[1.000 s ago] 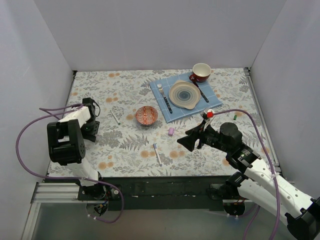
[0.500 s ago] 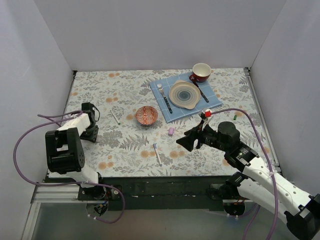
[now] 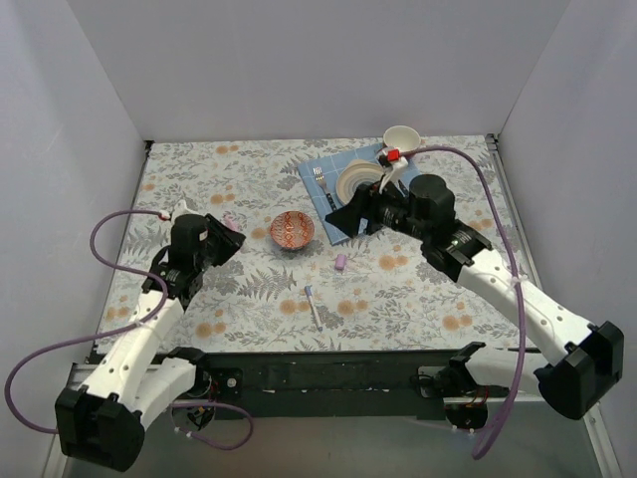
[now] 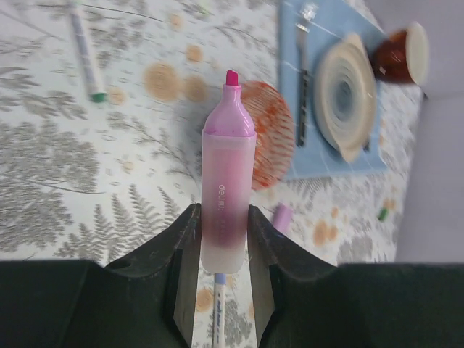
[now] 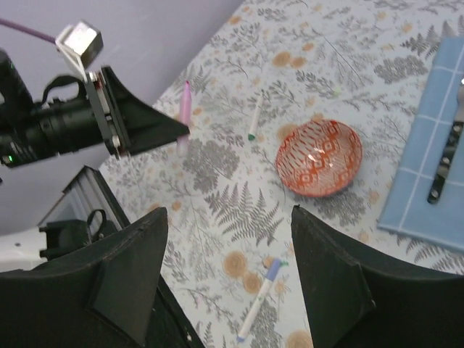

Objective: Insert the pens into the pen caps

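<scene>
My left gripper [image 3: 225,235] is shut on the pink pen [image 4: 228,181], a fat pink-lilac highlighter whose bare tip points away from me above the table. The pink pen also shows in the right wrist view [image 5: 185,109]. The pink-lilac cap [image 3: 341,262] lies right of it on the cloth and shows in the left wrist view [image 4: 281,217]. The blue-tipped pen [image 3: 313,306] lies near the front, below my left jaws [image 4: 217,304]. A green-tipped pen [image 4: 85,51] lies at the left. A tiny green cap [image 4: 382,214] lies at the far right. My right gripper [image 5: 228,217] is open and empty, above the blue mat's near edge [image 3: 343,217].
A small red patterned bowl [image 3: 292,230] stands mid-table between the grippers. A blue mat [image 3: 423,194] at the back right carries a plate [image 3: 360,185], a fork [image 3: 319,179] and dark-handled cutlery. A red and white cup [image 3: 401,139] stands behind it.
My left arm has unfolded and swung right toward the bowl, now gripping the pink pen. My right gripper has moved away from the front toward the blue mat.
</scene>
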Robot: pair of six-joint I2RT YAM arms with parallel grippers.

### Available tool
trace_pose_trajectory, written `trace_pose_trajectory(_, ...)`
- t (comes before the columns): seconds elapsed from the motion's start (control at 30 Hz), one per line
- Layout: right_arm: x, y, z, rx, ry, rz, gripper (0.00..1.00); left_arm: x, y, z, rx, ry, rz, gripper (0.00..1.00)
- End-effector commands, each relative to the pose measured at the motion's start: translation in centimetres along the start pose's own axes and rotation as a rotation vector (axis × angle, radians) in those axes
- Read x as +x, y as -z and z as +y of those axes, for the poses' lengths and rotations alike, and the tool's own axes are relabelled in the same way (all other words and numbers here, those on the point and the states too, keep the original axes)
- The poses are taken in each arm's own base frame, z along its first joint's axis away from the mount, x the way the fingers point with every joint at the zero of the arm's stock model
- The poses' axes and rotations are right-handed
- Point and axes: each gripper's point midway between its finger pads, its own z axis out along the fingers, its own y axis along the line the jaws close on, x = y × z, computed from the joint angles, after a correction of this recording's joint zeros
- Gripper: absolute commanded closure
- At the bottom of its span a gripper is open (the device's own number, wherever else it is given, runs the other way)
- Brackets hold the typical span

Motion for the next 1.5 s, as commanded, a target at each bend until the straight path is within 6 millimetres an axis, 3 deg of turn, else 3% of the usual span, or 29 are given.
trace_pose_trajectory(0.0,-3.0,-3.0,2.2,-0.096,-0.076,-0.019,0.26,3.2,2.9,-5.4,0.383,-0.164,0.105,1.00)
trace_pose_trajectory(0.07,-3.9,-4.1,3.1,-0.117,-0.083,-0.024,0.26,4.8,4.0,-6.7,0.499,-0.201,0.151,1.00)
trace_pose_trajectory(0.1,-2.9,-5.5,2.8,-0.109,-0.097,0.010,0.26,5.1,4.5,-7.1,0.533,-0.213,0.156,1.00)
trace_pose_trajectory(0.13,-3.4,-6.0,3.9,-0.124,-0.091,0.016,0.27,5.5,5.0,-7.9,0.582,-0.233,0.160,1.00)
trace_pose_trajectory(0.2,-1.7,-7.9,4.6,-0.127,-0.091,0.071,0.28,6.5,5.6,-8.0,0.623,-0.262,0.186,1.00)
trace_pose_trajectory(0.23,-1.9,-8.5,4.8,-0.116,-0.092,0.072,0.29,6.9,6.0,-8.3,0.645,-0.277,0.191,1.00)
trace_pose_trajectory(0.5,2.1,-12.3,6.0,-0.056,-0.083,0.163,0.31,6.8,7.4,-8.4,0.706,-0.329,0.146,1.00)
trace_pose_trajectory(0.7,3.9,-13.8,6.7,-0.043,-0.076,0.195,0.38,7.1,8.0,-8.2,0.736,-0.338,0.139,1.00)
trace_pose_trajectory(0.8,4.6,-14.4,7.2,-0.054,-0.074,0.212,0.48,7.2,8.2,-8.3,0.746,-0.343,0.141,1.00)
trace_pose_trajectory(0.9,4.6,-14.5,7.7,-0.077,-0.068,0.216,0.75,7.0,8.5,-8.5,0.757,-0.344,0.132,1.00)
trace_pose_trajectory(0.93,4.7,-14.4,7.8,-0.092,-0.063,0.208,0.94,6.9,8.6,-8.6,0.761,-0.345,0.130,1.00)
trace_pose_trajectory(0.97,4.9,-14.2,7.9,-0.110,-0.056,0.205,0.99,6.8,8.7,-8.8,0.767,-0.342,0.125,1.00)
trace_pose_trajectory(1.0,3.6,-13.7,9.0,-0.159,-0.039,0.158,0.99,6.7,8.9,-8.9,0.771,-0.338,0.126,0.98)
trace_pose_trajectory(1.03,2.4,-13.3,10.0,-0.220,-0.010,0.104,0.99,6.7,9.1,-9.1,0.778,-0.337,0.129,0.91)
trace_pose_trajectory(1.07,3.2,-12.8,9.8,-0.245,0.005,0.099,0.99,6.7,9.2,-9.2,0.786,-0.339,0.136,0.79)
trace_pose_trajectory(1.1,1.6,-11.4,10.8,-0.298,0.031,0.045,0.99,6.8,9.9,-9.7,0.814,-0.347,0.151,0.62)
trace_pose_trajectory(1.17,1.4,-9.4,11.9,-0.429,0.075,-0.022,0.99,7.0,11.0,-10.3,0.870,-0.358,0.170,0.51)
trace_pose_trajectory(1.2,-0.1,-7.5,12.1,-0.475,0.092,-0.084,0.99,7.4,12.1,-10.8,0.922,-0.370,0.198,0.48)
trace_pose_trajectory(1.23,-0.3,-5.9,13.1,-0.560,0.110,-0.112,0.99,7.3,13.1,-11.4,0.964,-0.365,0.200,0.47)
trace_pose_trajectory(1.27,-1.9,-4.4,14.1,-0.631,0.098,-0.191,0.99,7.3,13.7,-11.6,0.992,-0.368,0.208,0.47)
trace_pose_trajectory(1.3,-1.7,-3.1,13.5,-0.653,0.097,-0.212,0.99,7.4,14.4,-12.0,1.025,-0.370,0.216,0.47)
trace_pose_trajectory(1.4,-2.4,-0.6,14.9,-0.762,0.092,-0.257,0.99,7.5,16.6,-13.0,1.126,-0.362,0.253,0.47)
trace_pose_trajectory(1.47,-2.5,0.1,15.4,-0.802,0.090,-0.263,0.99,8.0,17.8,-13.5,1.193,-0.349,0.301,0.47)
